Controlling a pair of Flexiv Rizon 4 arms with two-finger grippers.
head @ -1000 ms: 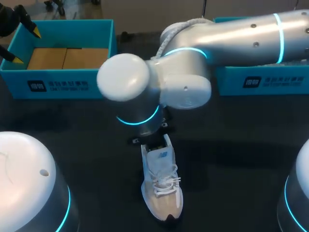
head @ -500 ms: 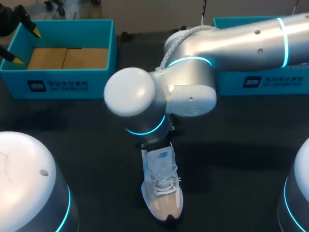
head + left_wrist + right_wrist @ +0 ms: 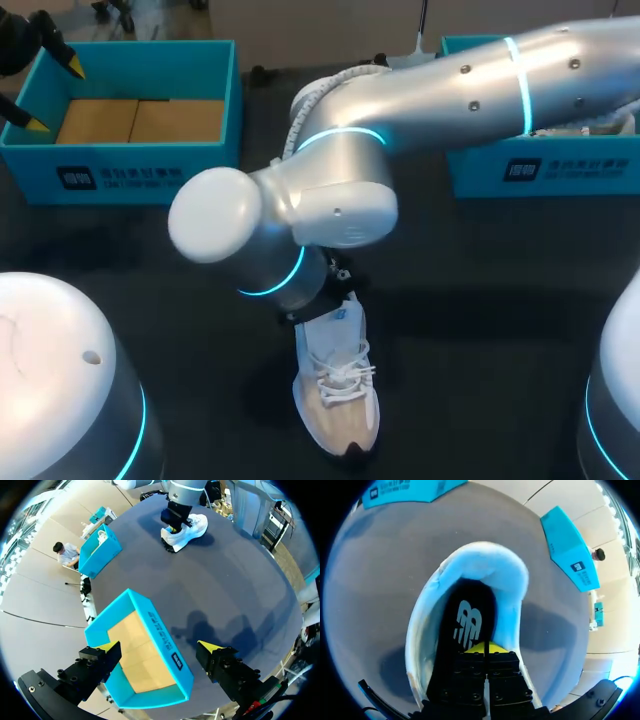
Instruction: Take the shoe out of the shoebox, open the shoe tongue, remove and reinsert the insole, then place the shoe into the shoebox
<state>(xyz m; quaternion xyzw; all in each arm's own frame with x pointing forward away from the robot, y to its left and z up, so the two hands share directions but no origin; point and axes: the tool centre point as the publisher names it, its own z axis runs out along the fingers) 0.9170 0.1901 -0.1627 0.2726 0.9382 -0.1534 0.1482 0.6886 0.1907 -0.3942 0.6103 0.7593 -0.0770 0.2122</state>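
Inside the shoe (image 3: 335, 395), heel at 12 o'clock, toe at 6, the right tool (image 3: 485, 649), fully closed, meets the insole (image 3: 467, 622).

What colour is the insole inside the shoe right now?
The insole is black with a pale printed logo; the right wrist view shows it best.

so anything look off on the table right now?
Nothing stands out. The white sneaker stands upright on its sole, laces tidy. Its black insole sits inside, with the right gripper down in the opening. The empty blue shoebox looks undamaged, below the left gripper.
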